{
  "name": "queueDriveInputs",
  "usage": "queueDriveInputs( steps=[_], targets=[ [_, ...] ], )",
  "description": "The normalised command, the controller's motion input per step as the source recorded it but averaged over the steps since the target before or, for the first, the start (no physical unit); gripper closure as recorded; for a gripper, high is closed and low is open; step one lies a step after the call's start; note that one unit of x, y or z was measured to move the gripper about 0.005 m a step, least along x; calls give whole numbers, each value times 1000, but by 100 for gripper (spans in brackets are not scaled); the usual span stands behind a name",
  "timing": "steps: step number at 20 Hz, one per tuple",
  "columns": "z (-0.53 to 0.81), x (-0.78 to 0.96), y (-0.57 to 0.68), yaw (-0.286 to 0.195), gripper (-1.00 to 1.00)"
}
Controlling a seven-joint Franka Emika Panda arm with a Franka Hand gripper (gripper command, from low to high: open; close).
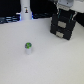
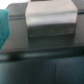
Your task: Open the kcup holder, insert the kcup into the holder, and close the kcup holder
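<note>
Gripper [image 1: 64, 11], jaw state not discernible, sits at upper right directly above the black kcup holder [image 1: 63, 27], with the green-topped kcup [image 1: 28, 47] standing upright, well apart toward centre left on the table [image 1: 55, 62].

kcup [image 1: 28, 47] on white table [image 1: 50, 65], kcup holder [image 1: 63, 26] well apart

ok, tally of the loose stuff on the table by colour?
Black: 1, the kcup holder
White with green top: 1, the kcup
Total: 2
</note>
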Motion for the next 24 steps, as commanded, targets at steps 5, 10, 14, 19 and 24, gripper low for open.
queueDriveInputs(
  steps=[5, 10, 14, 19, 24],
  targets=[
    [-468, -267, 81, -4, -100],
    [-373, -261, 52, -3, -100],
    [-80, -119, 21, -7, 100],
    [-12, 2, -9, 0, 100],
    [-13, 10, -8, 0, 100]
  ],
)
